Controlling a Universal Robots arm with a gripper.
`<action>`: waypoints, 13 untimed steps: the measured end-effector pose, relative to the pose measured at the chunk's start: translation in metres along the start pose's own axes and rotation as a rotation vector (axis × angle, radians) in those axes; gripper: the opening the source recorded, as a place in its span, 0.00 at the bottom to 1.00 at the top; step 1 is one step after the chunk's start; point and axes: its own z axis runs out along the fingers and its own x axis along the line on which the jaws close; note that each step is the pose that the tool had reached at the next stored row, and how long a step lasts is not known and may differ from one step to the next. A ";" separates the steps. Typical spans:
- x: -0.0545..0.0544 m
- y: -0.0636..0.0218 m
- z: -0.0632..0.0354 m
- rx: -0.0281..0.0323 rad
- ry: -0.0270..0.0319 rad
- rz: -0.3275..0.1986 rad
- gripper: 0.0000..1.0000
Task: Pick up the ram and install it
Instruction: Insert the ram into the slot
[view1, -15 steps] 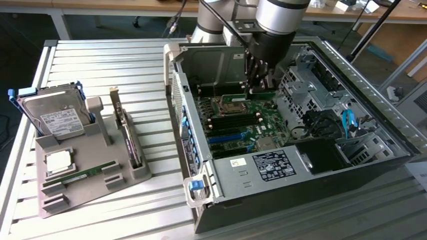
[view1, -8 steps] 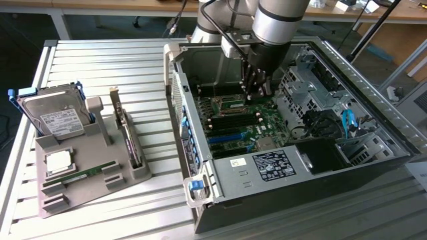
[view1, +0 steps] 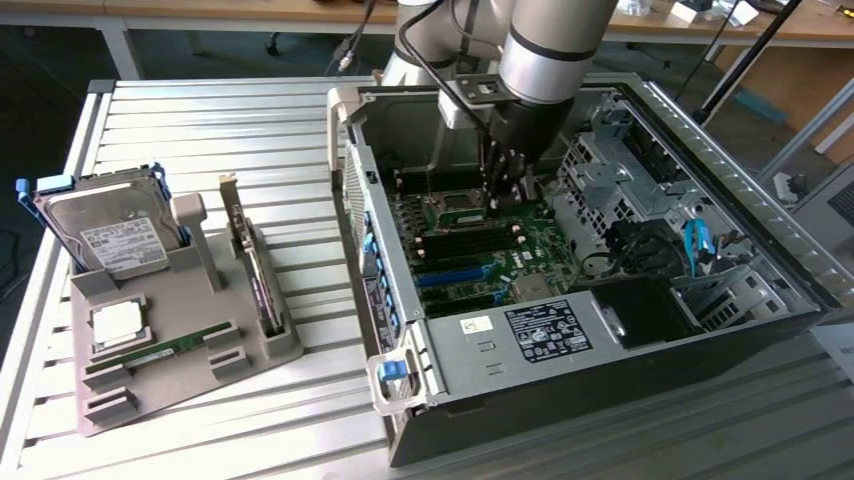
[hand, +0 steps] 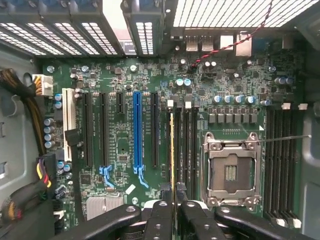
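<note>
Arm: the silver robot arm (view1: 547, 40) comes down from the upper middle of the exterior view into the open computer case (view1: 561, 400).
Pincer: the gripper (view1: 511, 185) hangs inside the case, low over the motherboard (hand: 120, 145), in the upper middle of the exterior view.
Pincer opening: nearly closed. In the wrist view the two black fingers (hand: 160, 217) stand close together, and the narrow gap between them is taken up by the thin edge of a board.
Pincer load: it clamps the ram (hand: 172, 150), seen edge-on as a thin yellow-green line running out from between the fingers.
Ram position: the held stick lies along the bank of black memory slots (hand: 187, 145), in line with the slot farthest from the CPU socket (hand: 230, 170). Whether it touches the slot or hovers above it cannot be told.
Socket: the metal-framed socket sits just beside the slot bank, its centre bare.
Blue slot: a long blue expansion slot (hand: 137, 130) runs parallel to the ram, with a black slot between them.
Tray: a grey parts tray (view1: 147, 400) sits at the lower left of the exterior view, well apart from the gripper, on the slatted table (view1: 200, 120).
Second stick: another green memory stick (view1: 167, 352) stands on its long edge in the tray.
Other tray parts: a hard drive (view1: 114, 235) stands upright at the tray's far end, a card with a metal bracket (view1: 254, 270) stands on edge on the side nearest the case, and a square silver processor chip (view1: 118, 322) lies just above the second stick in the frame.
</note>
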 end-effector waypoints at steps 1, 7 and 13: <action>0.000 0.0001 0.0019 0.0001 -0.0001 0.000 0.13; 0.000 0.0006 0.0147 0.0000 0.0000 0.000 0.13; -0.001 0.0022 0.0290 0.0000 0.0001 0.000 0.13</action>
